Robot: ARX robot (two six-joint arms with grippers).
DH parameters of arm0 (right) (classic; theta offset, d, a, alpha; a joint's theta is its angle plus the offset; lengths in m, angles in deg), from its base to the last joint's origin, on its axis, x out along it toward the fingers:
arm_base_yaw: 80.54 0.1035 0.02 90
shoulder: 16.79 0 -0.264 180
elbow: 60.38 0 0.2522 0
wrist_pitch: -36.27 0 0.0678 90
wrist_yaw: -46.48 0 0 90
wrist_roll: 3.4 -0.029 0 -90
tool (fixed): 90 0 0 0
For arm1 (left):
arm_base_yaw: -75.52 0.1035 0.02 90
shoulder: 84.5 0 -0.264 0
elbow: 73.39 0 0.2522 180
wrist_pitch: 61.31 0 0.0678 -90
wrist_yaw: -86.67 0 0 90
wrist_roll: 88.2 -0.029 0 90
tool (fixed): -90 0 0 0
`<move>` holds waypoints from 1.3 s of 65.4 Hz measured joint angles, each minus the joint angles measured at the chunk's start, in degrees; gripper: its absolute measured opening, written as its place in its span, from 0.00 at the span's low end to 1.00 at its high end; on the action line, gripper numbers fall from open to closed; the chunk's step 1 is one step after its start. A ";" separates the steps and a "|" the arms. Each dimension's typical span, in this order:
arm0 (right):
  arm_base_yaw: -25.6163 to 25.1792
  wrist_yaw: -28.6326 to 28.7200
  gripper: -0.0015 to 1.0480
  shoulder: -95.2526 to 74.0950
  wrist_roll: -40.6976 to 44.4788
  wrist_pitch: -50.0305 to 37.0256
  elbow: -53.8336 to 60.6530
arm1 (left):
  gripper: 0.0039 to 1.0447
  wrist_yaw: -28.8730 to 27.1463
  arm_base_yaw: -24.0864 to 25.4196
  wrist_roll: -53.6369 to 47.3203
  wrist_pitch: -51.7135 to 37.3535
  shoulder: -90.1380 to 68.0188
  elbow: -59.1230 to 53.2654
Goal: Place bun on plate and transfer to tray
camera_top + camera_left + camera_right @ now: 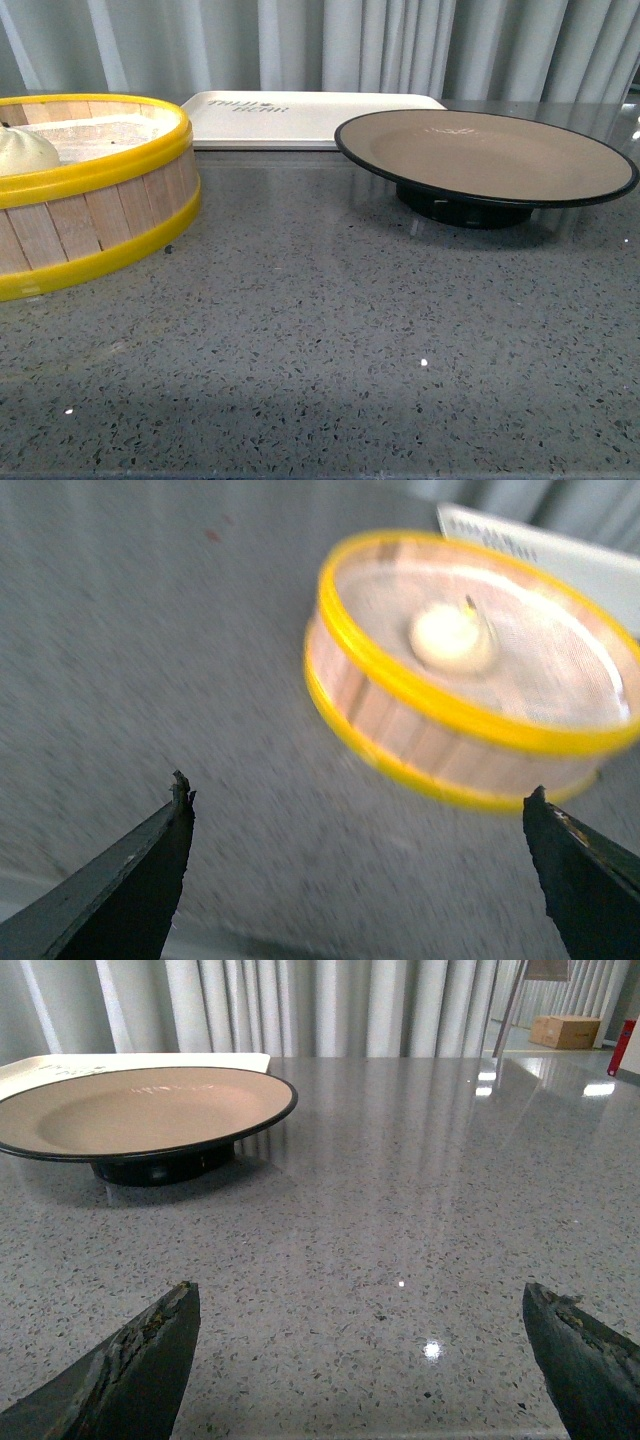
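Note:
The cream-white bun lies inside the yellow-rimmed wooden steamer basket at the left. To the right stands the brown plate with its black rim, nothing on it. Behind both lies the off-white tray with grey lettering. My left gripper hangs open above the table, short of the basket, and its view is blurred. Open too, my right gripper sits low over bare table, the plate ahead of it and off to one side. Neither arm shows in the front view.
The grey speckled table stretches from the basket and plate to the near edge. Grey curtains hang behind the tray. A cardboard box stands far off in the right wrist view.

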 joint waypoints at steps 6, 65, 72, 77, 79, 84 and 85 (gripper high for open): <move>0.00 0.04 0.92 0.00 0.02 0.00 0.00 | 0.94 -5.07 -7.04 0.00 -5.40 -8.09 5.35; 0.00 0.02 0.92 0.00 0.02 0.00 0.00 | 0.94 -18.82 -24.33 -8.41 -2.01 -56.74 38.95; 0.00 0.04 0.92 0.00 0.02 0.00 0.00 | 0.94 -19.19 -23.89 -9.29 -0.57 -56.74 38.66; 0.00 0.02 0.92 0.00 0.02 0.00 0.00 | 0.94 -19.19 -23.63 -9.75 0.50 -56.74 38.40; 0.00 0.02 0.92 0.00 0.02 0.00 0.00 | 0.94 -19.26 -23.52 -10.12 0.61 -56.74 38.25; 0.00 0.02 0.92 0.00 0.02 0.00 0.00 | 0.94 -19.10 -23.30 -10.56 1.44 -56.78 38.10; 0.00 0.02 0.92 0.00 0.02 0.00 0.00 | 0.94 -19.02 -23.21 -10.75 1.73 -56.83 38.05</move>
